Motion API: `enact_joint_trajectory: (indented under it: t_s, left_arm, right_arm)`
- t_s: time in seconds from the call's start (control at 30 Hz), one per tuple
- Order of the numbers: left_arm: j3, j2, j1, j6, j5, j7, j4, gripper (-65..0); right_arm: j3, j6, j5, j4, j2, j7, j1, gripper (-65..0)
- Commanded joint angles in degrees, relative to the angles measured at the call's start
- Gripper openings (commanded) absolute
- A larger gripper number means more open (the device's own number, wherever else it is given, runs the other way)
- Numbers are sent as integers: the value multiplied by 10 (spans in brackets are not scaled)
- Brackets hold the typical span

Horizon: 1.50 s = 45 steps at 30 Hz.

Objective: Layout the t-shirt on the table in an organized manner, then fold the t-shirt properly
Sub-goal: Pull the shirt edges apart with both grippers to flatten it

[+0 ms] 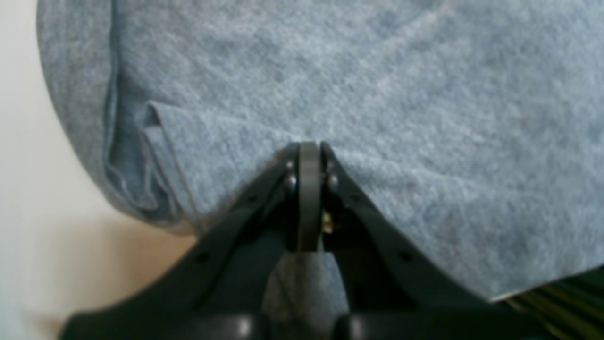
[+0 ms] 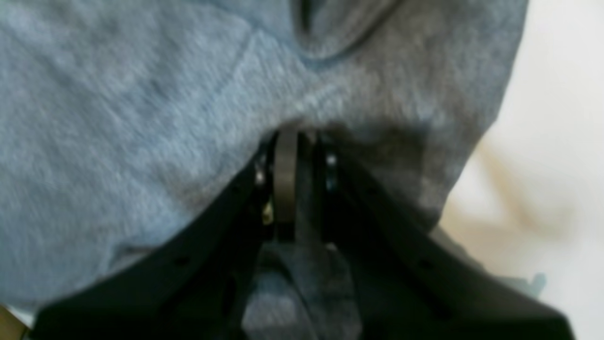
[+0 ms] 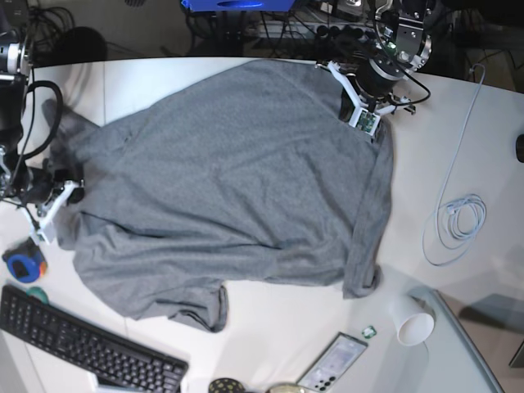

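Note:
The heather-grey t-shirt [image 3: 237, 180] lies spread, with wrinkles, over most of the white table [image 3: 458, 147]. One sleeve points toward the near edge. My left gripper [image 3: 360, 115] is at the shirt's far right corner. In the left wrist view its fingers meet at the left gripper [image 1: 309, 146], shut on a fold of the t-shirt [image 1: 377, 94]. My right gripper [image 3: 61, 196] is at the shirt's left edge. In the right wrist view, which is blurred, the right gripper [image 2: 297, 134] has its fingers nearly together on the t-shirt [image 2: 118, 118], with cloth bunched between them.
A black keyboard [image 3: 82, 348] sits at the near left, with a blue and orange roll [image 3: 24, 266] beside it. A coiled white cable [image 3: 458, 221] lies at the right. A paper cup [image 3: 413, 323] and a phone [image 3: 336, 360] are near the front edge.

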Motion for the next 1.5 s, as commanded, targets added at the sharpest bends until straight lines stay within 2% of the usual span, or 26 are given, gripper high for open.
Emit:
enact_joint_trajectory:
  t_s: [0.0, 0.17, 0.33, 0.37, 0.43, 0.57, 0.7, 0.8, 1.0, 1.1, 1.23, 1.47]
  left_arm:
    - [-14, -10, 11, 3, -1, -4, 9, -650]
    - [-78, -10, 32, 3, -1, -4, 12, -650]
    - [-104, -10, 30, 3, -1, -4, 15, -650]
    - [-103, -10, 29, 3, -1, -4, 16, -650]
    - [-103, -9, 29, 3, -1, -3, 33, -650]
    - [-103, -8, 38, 3, -1, -1, 83, -650]
    - [-103, -8, 22, 3, -6, 43, 117, -650]
    - [-97, -7, -35, 3, -6, 49, 89, -650]
    - [-95, 7, -176, 3, -1, 51, -54, -650]
    - [-95, 8, -226, 3, 0, 48, -127, -650]
    - [-92, 8, -278, 3, 0, 47, -206, -650]
    - [-16, 4, -373, 4, 15, 33, -335, -650]
  right_arm:
    - [0, -1, 1, 2, 10, -2, -1, -587]
    - [21, -1, 1, 44, 11, -18, -70, -588]
    - [25, -2, 1, 144, -9, -52, -135, -588]
    - [25, -9, 1, 167, -15, -68, -146, -588]
    - [25, -44, 1, 223, -16, -101, -167, -588]
    - [25, -96, 1, 344, -18, -136, -215, -588]
    - [25, -107, 1, 430, -14, -156, -222, -588]
    - [25, -107, 1, 414, -14, -154, -171, -588]
    - [18, -104, 1, 249, -13, -109, -42, -588]
    - [18, -104, 1, 185, -13, -90, -8, -588]
    - [22, -104, 1, 174, -13, -91, -8, -588]
    - [25, -108, 1, 206, -13, -93, -71, -588]
